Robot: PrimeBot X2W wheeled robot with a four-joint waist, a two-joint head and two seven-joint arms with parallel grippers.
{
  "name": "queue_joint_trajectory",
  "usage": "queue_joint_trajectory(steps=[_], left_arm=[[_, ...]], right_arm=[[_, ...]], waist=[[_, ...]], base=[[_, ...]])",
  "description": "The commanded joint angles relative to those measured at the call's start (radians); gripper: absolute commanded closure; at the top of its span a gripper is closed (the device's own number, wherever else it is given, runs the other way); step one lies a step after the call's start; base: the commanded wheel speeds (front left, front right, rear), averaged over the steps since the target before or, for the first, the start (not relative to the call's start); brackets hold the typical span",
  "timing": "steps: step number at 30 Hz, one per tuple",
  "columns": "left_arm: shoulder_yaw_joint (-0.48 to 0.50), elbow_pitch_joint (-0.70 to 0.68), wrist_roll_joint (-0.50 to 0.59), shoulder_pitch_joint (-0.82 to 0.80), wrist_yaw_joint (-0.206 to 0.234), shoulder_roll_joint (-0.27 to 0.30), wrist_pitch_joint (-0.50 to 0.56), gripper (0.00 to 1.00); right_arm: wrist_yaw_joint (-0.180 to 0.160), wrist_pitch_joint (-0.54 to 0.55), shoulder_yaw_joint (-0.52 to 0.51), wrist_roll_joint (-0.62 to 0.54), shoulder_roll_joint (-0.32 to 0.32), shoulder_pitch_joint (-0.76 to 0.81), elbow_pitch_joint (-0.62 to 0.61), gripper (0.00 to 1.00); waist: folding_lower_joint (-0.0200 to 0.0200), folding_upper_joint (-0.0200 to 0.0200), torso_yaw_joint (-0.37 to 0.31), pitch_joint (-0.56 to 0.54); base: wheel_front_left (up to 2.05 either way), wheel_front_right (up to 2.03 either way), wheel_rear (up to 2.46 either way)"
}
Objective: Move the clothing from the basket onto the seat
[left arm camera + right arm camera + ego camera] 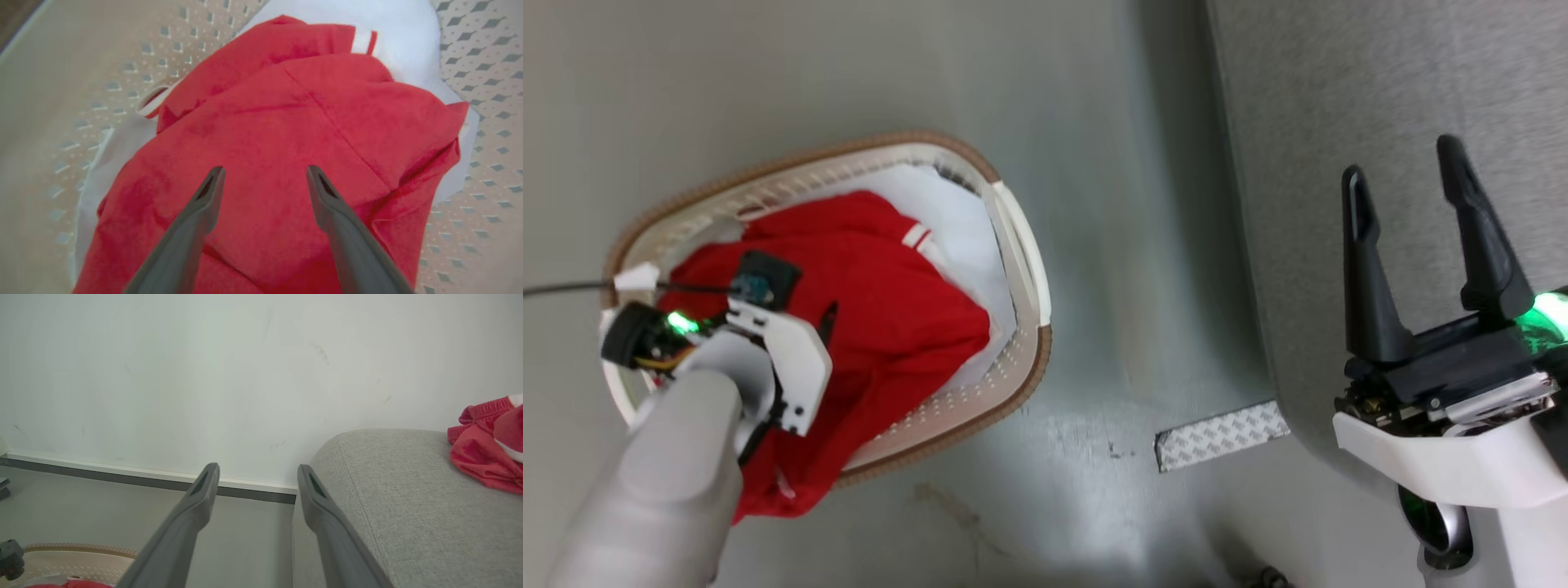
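A crumpled red garment [890,302] with white trim fills the white, brown-rimmed basket [1036,359] on the floor and spills over its rim, while a second red garment [482,457] lies bunched on the light grey seat [408,498] nearby.

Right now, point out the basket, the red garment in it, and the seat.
basket [1025,253], head view, white loop handle
red garment [265,134], left wrist view, top fold
seat [408,502], right wrist view, grey top

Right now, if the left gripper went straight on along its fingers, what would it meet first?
The red clothing heaped in the basket, straight ahead of the left gripper; the gap looks small, though depth is unclear.
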Motion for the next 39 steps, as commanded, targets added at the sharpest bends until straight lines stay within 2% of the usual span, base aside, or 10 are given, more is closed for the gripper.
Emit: queue_joint_trajectory(steps=[1, 8, 15, 16, 17, 18, 31, 39], left_arm=[[-0.005, 0.014, 0.016, -0.028, 0.003, 0.011, 0.004, 0.00], [-0.025, 0.069, 0.030, -0.107, 0.005, 0.018, 0.002, 0.00], [-0.055, 0.110, 0.041, -0.141, 0.004, 0.021, -0.025, 0.00], [-0.062, 0.112, 0.047, -0.143, 0.004, 0.021, -0.034, 0.50], [-0.066, 0.117, 0.048, -0.145, 0.004, 0.022, -0.039, 0.95], [-0.071, 0.124, 0.046, -0.146, 0.003, 0.020, -0.044, 1.00], [-0.112, 0.173, 0.019, -0.148, 0.002, -0.009, -0.108, 1.00], [-0.097, 0.159, -0.071, -0.056, 0.000, -0.053, -0.197, 1.00]], right_arm=[[-0.003, 0.001, 0.004, 0.006, 0.000, -0.015, -0.016, 0.00], [-0.003, 0.001, 0.023, 0.021, 0.000, -0.024, -0.038, 0.00], [-0.002, 0.001, 0.022, 0.038, 0.000, -0.016, -0.042, 0.00], [-0.002, 0.001, 0.023, 0.040, 0.000, -0.015, -0.042, 0.00], [-0.002, 0.001, 0.022, 0.040, 0.000, -0.013, -0.043, 0.00], [-0.002, 0.001, 0.021, 0.041, 0.000, -0.012, -0.044, 0.00], [-0.002, 0.001, -0.002, 0.036, 0.000, -0.005, -0.006, 0.00], [-0.002, 0.001, -0.035, 0.017, 0.000, 0.032, 0.073, 0.00]], waist=[[-0.0003, 0.0000, 0.004, 0.057], [-0.0003, 0.0000, -0.002, 0.130], [-0.0003, 0.0000, -0.011, 0.152], [-0.0003, 0.0000, -0.012, 0.151], [-0.0003, 0.0000, -0.013, 0.151], [-0.0003, 0.0000, -0.014, 0.150], [-0.0003, 0.0000, 0.010, 0.078], [-0.0003, 0.0000, 0.066, -0.083]], base=[[0.00, 0.00, 0.00], [0.00, 0.00, 0.00], [0.00, 0.00, 0.00], [0.00, 0.00, 0.00], [0.00, 0.00, 0.00], [0.00, 0.00, 0.00], [0.00, 0.00, 0.00], [0.00, 0.00, 0.00]])
